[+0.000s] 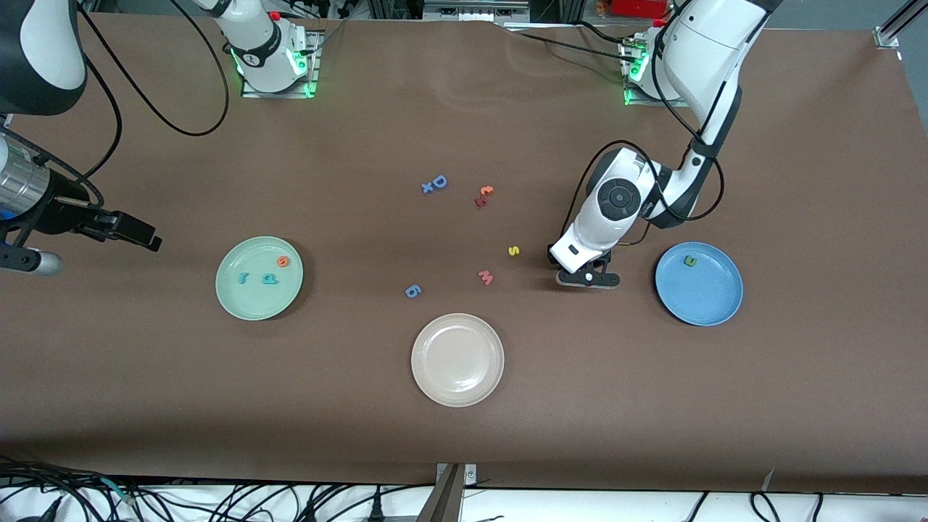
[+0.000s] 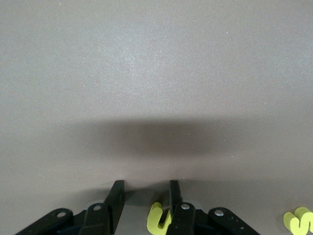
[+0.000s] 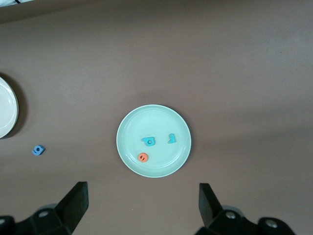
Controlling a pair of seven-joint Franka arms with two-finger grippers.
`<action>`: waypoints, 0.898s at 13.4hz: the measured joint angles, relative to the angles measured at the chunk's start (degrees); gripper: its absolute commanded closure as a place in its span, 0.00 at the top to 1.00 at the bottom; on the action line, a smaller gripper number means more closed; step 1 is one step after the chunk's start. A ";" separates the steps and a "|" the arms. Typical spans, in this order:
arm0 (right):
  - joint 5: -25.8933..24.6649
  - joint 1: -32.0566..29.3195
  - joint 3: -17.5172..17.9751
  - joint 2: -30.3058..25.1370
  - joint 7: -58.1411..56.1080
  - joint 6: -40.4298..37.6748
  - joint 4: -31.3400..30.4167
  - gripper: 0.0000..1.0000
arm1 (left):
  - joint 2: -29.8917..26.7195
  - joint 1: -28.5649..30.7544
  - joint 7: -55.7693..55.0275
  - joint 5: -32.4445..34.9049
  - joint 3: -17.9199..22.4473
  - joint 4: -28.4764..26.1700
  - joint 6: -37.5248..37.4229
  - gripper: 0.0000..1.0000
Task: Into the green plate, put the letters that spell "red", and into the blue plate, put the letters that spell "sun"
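Observation:
My left gripper (image 1: pixel 589 278) (image 2: pixel 145 186) is down at the table between the yellow "s" (image 1: pixel 513 251) (image 2: pixel 298 221) and the blue plate (image 1: pixel 714 301). Its fingers stand partly open around the yellow "n" (image 2: pixel 159 218), which rests against one finger, with a gap to the other. The green "u" (image 1: pixel 691 261) lies in the blue plate. The green plate (image 1: pixel 232 297) (image 3: pixel 128 156) holds the teal "r" (image 1: pixel 243 277) (image 3: pixel 171 138), the teal "d" (image 1: pixel 270 278) (image 3: pixel 148 141) and the orange "e" (image 1: pixel 283 262) (image 3: pixel 142 157). My right gripper (image 1: pixel 148 238) (image 3: pixel 143 196) waits open and empty, raised beside the green plate.
A cream-white plate (image 1: pixel 457 359) (image 3: pixel 6 107) sits nearest the front camera. A blue 6-shaped piece (image 1: pixel 412 291) (image 3: pixel 38 150) and a pink "m" (image 1: pixel 486 278) lie mid-table. Farther back are a periwinkle "D" (image 1: pixel 438 182) and an orange and dark-red pair (image 1: pixel 483 196).

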 measured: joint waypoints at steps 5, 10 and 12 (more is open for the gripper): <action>0.00 0.43 1.99 -2.01 0.01 -7.46 -0.02 1.00 | -0.21 -0.01 0.00 0.00 -0.07 0.11 -1.32 0.45; 0.00 0.78 3.49 -2.85 0.00 -8.62 0.14 1.00 | -0.73 -0.04 0.00 0.00 -0.29 0.12 -2.11 0.45; 0.00 1.12 3.72 -2.80 0.01 -6.75 1.08 1.00 | -0.75 -0.06 0.00 0.00 -0.37 0.12 -2.18 0.45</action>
